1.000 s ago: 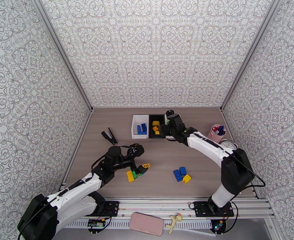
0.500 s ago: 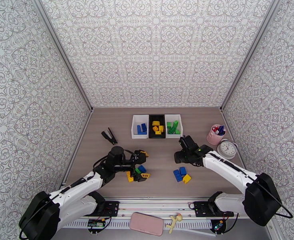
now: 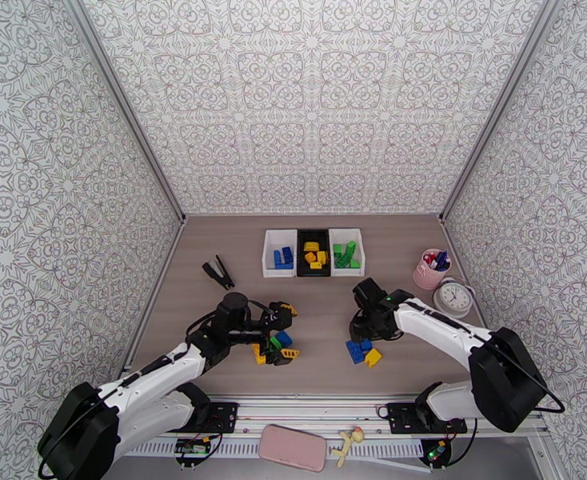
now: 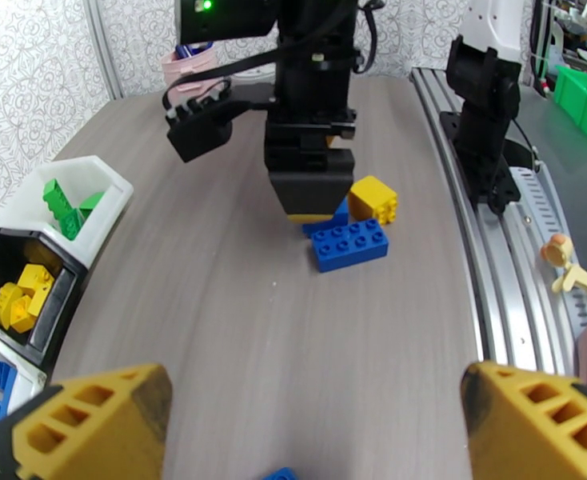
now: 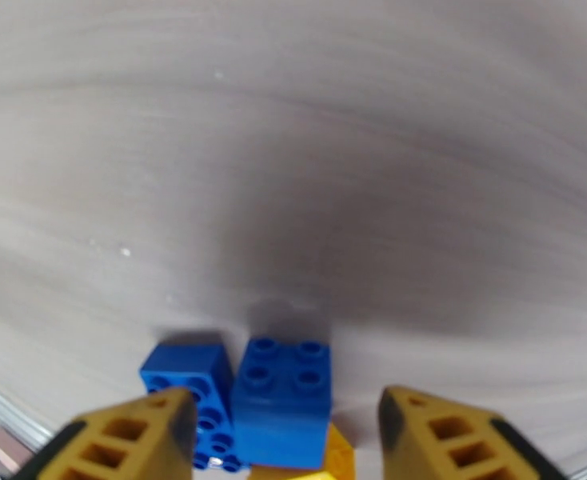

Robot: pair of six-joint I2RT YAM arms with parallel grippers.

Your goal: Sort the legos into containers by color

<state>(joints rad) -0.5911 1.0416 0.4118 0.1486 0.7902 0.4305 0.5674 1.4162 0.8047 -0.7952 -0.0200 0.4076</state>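
Three joined containers stand at the back. The left white bin [image 3: 276,254] holds blue legos, the black bin [image 3: 313,254] yellow ones, and the right white bin [image 3: 346,254] green ones. My left gripper [image 3: 287,331] is wide open over a loose cluster of green, blue and yellow legos [image 3: 273,346]. In the left wrist view its fingertips [image 4: 93,418] spread far apart. My right gripper [image 3: 364,333] is low over two blue legos and a yellow one [image 3: 373,358]. In the right wrist view it is open, straddling a square blue brick [image 5: 281,398] without touching it, with a longer blue brick [image 5: 183,376] beside it.
A pink pen cup [image 3: 432,268] and a small clock [image 3: 454,297] stand at the right. A black clip-like tool [image 3: 219,273] lies at the left. The metal rail [image 3: 333,410] with a pink flat object [image 3: 292,446] runs along the near edge.
My right arm swung from the bins back to the near blue and yellow legos and lowered over them, its fingers narrowing. My left gripper dropped slightly onto its cluster.
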